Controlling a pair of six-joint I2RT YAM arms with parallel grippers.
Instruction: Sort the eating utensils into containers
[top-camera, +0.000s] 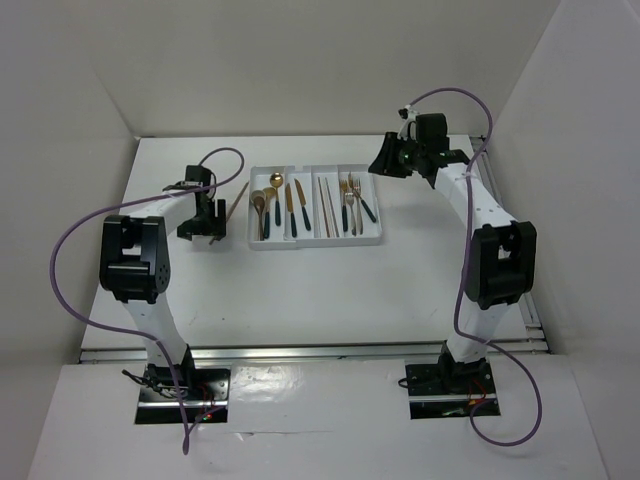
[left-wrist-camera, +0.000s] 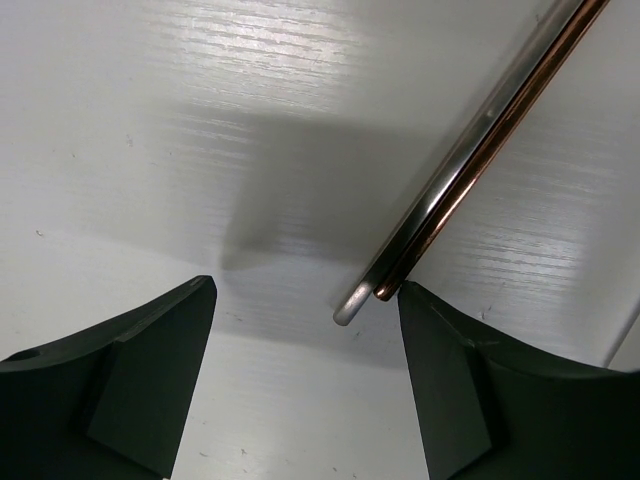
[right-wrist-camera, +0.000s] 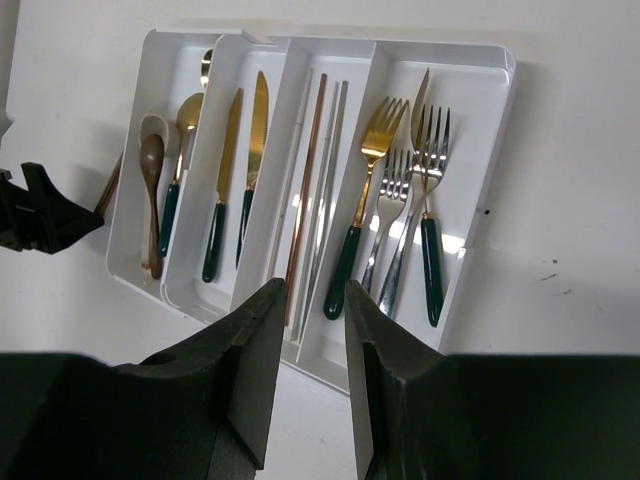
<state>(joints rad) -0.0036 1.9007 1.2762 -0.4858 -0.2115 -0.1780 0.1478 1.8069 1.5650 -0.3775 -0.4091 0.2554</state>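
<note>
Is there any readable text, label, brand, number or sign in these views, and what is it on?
No text can be read in any view.
The tray, utensils, left gripper and right gripper show no print.
Any marks on the arm bases are too small to tell.

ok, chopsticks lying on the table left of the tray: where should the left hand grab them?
Take the chopsticks near the end under the hand, from straight above, closing across the pair. They lie flat, side by side and touching, so a crosswise pinch should gather both. The open left hand sits off-centre; probably shift it first.
</note>
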